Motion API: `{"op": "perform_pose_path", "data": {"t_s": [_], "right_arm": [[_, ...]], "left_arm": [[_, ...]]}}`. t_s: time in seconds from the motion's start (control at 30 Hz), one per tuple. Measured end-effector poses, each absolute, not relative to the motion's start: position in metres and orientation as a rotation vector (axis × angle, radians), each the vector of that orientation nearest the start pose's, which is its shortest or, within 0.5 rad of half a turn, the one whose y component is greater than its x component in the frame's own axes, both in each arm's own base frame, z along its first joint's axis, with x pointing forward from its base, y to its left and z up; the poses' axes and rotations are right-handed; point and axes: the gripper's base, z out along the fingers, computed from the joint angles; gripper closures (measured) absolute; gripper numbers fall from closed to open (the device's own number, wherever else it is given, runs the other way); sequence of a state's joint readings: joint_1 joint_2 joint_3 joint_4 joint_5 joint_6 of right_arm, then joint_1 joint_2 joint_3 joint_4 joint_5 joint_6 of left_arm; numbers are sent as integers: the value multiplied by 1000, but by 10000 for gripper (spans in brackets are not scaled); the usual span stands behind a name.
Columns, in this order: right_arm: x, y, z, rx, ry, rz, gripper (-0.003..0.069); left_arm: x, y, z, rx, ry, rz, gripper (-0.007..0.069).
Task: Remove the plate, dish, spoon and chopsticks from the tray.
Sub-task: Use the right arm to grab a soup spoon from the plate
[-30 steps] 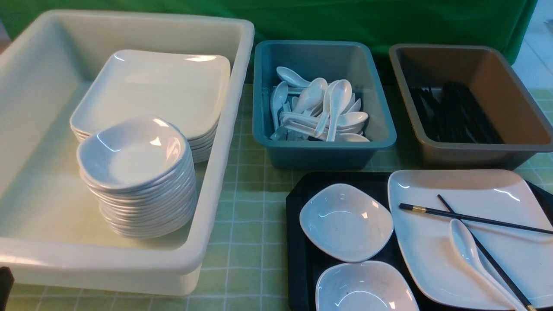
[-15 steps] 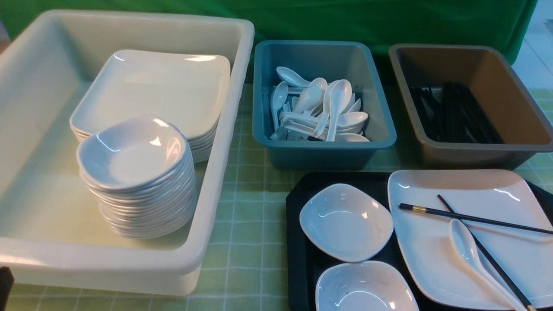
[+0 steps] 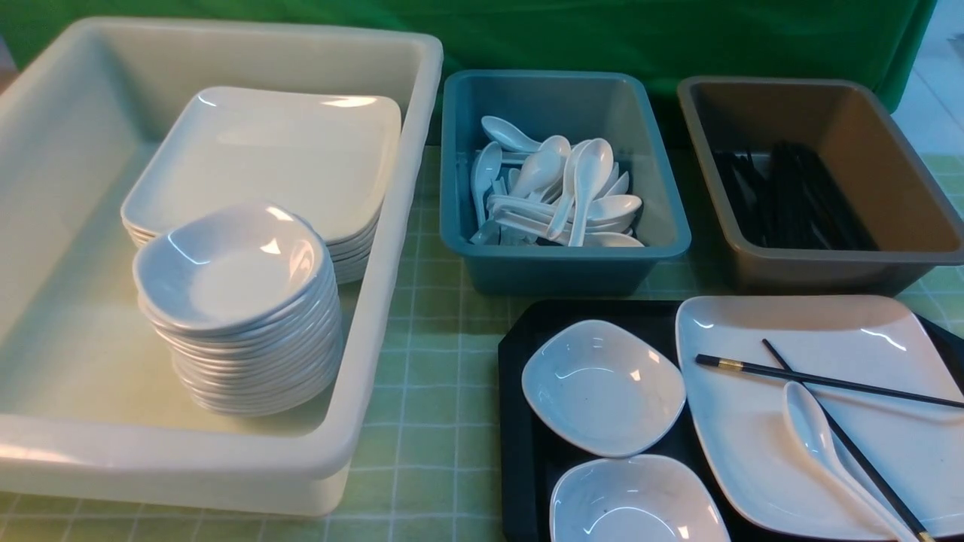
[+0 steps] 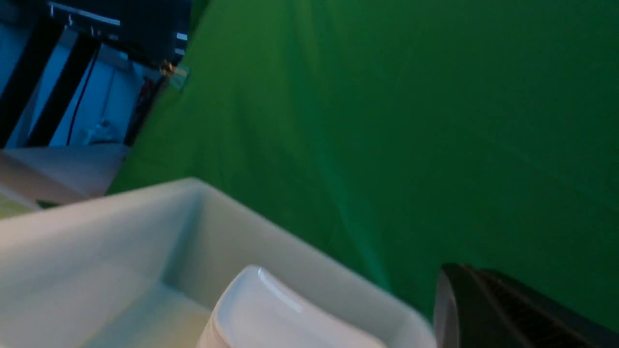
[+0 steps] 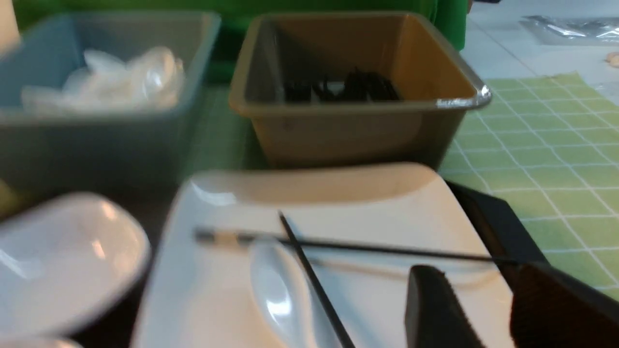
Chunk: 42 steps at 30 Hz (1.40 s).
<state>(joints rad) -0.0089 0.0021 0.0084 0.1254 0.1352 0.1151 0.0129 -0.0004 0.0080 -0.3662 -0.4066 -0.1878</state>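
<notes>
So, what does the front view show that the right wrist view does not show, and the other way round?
Only the front view shows the cream tub, which holds a plate stack and a dish stack. Only the right wrist view shows the right gripper, fingers apart, close to the plate. Both views show that plate on the tray, with the crossed chopsticks and the spoon lying on it, and the teal tub and brown tub behind.
</notes>
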Motion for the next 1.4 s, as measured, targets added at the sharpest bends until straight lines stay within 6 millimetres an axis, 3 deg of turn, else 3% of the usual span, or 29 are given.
{"op": "perform_pose_path", "data": {"t_s": [0.2, 0.27, 0.3, 0.33, 0.47, 0.5, 0.53, 0.57, 0.63, 0.67, 0.77, 0.8, 0.87, 0.93, 1.0, 1.07, 1.2, 1.4], "right_arm": [[56, -1, 215, 364, 1410, 383, 417], [55, -3, 221, 374, 1333, 403, 417], [55, -3, 221, 373, 1329, 403, 417], [55, -3, 223, 367, 1311, 398, 417], [53, -4, 231, 362, 1228, 403, 426], [52, -4, 235, 357, 1235, 408, 447], [52, -3, 236, 356, 1238, 410, 453], [51, -1, 253, 318, 1289, 403, 524], [51, 2, 271, 269, 1354, 379, 584], [54, 5, 296, 186, 1474, 337, 625], [70, 12, 324, 75, 1709, 296, 646], [90, 17, 338, -11, 1926, 250, 651], [112, 22, 337, -105, 2199, 191, 653], [139, 26, 329, -214, 2444, 131, 659], [148, 28, 323, -271, 2553, 119, 662], [172, 33, 301, -391, 2745, 116, 665], [200, 38, 268, -457, 2911, 117, 632], [228, 57, 229, -571, 3001, 121, 393]], "left_arm": [[30, 19, 277, -459, 745, -511, 629], [21, 14, 325, -401, 733, -537, 629], [22, 13, 329, -396, 745, -536, 629], [19, 8, 362, -339, 795, -521, 629], [42, -1, 427, -295, 1146, -445, 629], [54, -2, 437, -286, 1258, -413, 629], [58, -2, 435, -287, 1295, -403, 629], [79, -4, 444, -248, 1481, -341, 629], [92, -7, 447, -208, 1604, -312, 629], [121, -11, 442, -147, 1794, -294, 629], [154, -17, 428, -58, 2004, -324, 629], [174, -24, 412, 1, 2135, -376, 629], [193, -32, 395, 76, 2248, -414, 637], [207, -49, 380, 192, 2335, -450, 642], [209, -60, 376, 259, 2354, -468, 643], [205, -95, 367, 427, 2392, -531, 643], [191, -146, 352, 648, 2449, -599, 643], [176, -214, 327, 934, 2422, -641, 643]]}}
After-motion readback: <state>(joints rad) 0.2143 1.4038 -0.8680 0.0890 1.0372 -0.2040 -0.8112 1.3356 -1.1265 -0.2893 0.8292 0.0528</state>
